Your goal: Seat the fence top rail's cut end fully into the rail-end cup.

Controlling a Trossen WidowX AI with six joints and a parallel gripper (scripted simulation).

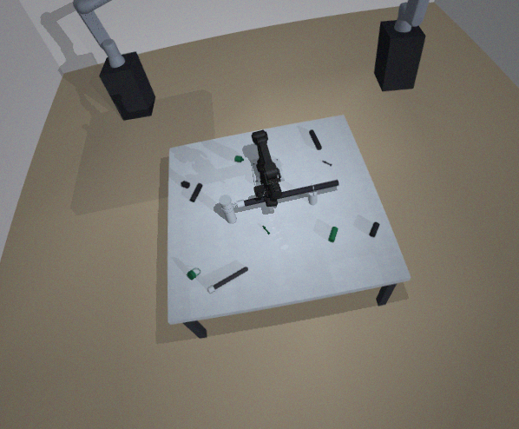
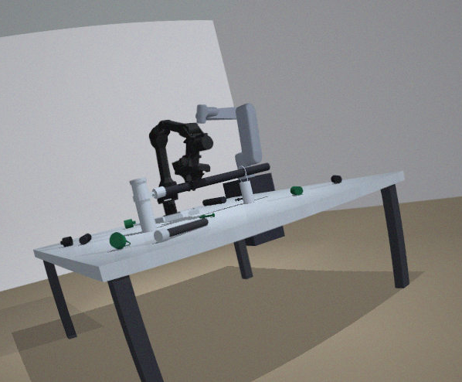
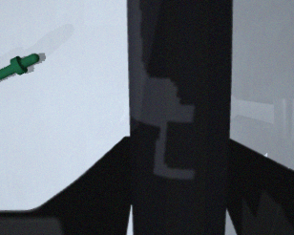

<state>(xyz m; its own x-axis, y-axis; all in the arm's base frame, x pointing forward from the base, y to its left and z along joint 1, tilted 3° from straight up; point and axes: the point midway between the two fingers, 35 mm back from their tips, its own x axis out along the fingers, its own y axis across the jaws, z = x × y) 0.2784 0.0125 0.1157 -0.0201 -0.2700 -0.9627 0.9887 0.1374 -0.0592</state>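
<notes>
The long dark rail (image 1: 297,191) (image 2: 222,177) (image 3: 181,48) runs through the wire loop of the white loop cap (image 1: 312,199) (image 2: 246,192). My gripper (image 1: 271,200) (image 2: 193,185) (image 3: 172,143) is shut on the rail, between loop cap and post, nearer the post. The rail's near end meets the mouth of the white rail-end cup (image 1: 239,203) (image 2: 158,192); how deep it sits inside is hidden. The cup hangs beside the upright white post (image 1: 228,214) (image 2: 144,213) on the brace band (image 2: 141,198), a little below the post cap (image 2: 137,180). The rail rises slightly away from the post.
A green bolt (image 1: 266,229) (image 2: 207,216) (image 3: 20,66) lies below the rail. A dark rod with a white end (image 1: 231,278) (image 2: 188,227) and a green loop cap (image 1: 192,274) (image 2: 117,240) lie toward the near-left corner. A green cylinder (image 1: 333,234) (image 2: 297,190) lies beyond the loop cap.
</notes>
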